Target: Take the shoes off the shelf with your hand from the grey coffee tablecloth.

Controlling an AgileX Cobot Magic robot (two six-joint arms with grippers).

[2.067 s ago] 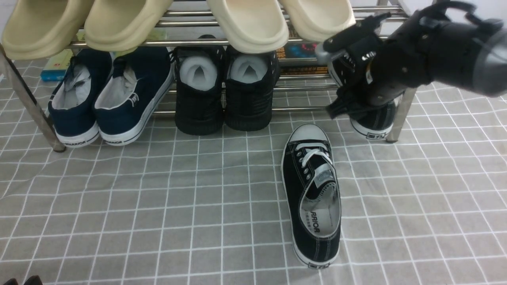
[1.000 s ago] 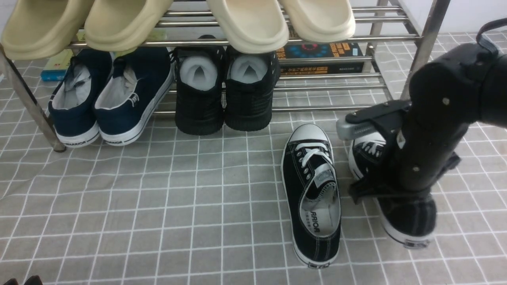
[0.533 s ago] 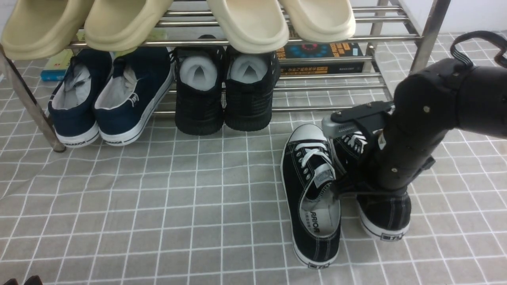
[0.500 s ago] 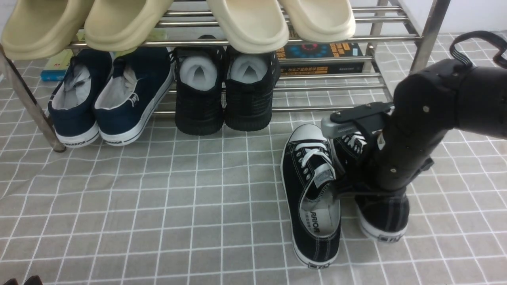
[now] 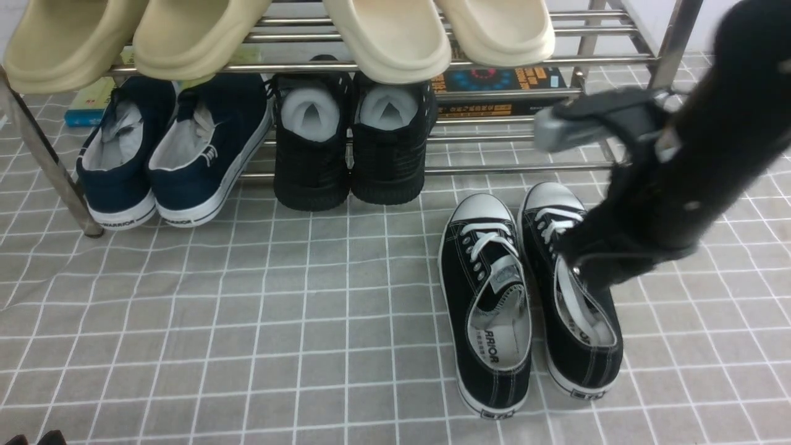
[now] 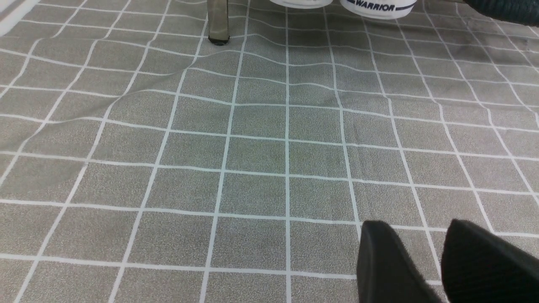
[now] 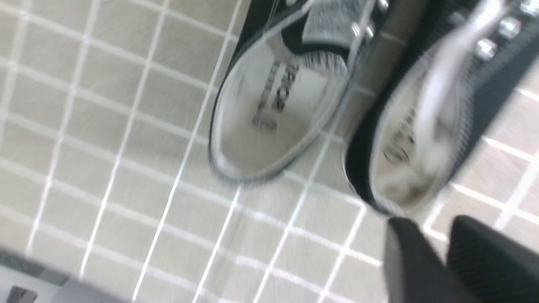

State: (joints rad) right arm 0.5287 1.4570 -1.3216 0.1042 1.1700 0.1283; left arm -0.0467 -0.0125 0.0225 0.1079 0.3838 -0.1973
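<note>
Lifted clear, apparently, the blurred right gripper (image 7: pixel 433 240) has released the sneaker (image 5: pixel 571 296).

We see the black canvas sneakers (image 5: pixel 485 303) (image 5: pixel 578 296), with white laces, toe caps and stitching, soles down on the grey-brown, white-checked tablecloth (image 5: pixel 309 321), which is slightly creased. They sit side by side, toes towards the shelf (image 5: pixel 664 49), a rack of shiny steel tubes; a lace trails into the right shoe's opening. We see the right tool (image 7: pixel 433 235) above, blurred, its fingers parted and holding neither shoe.
</note>
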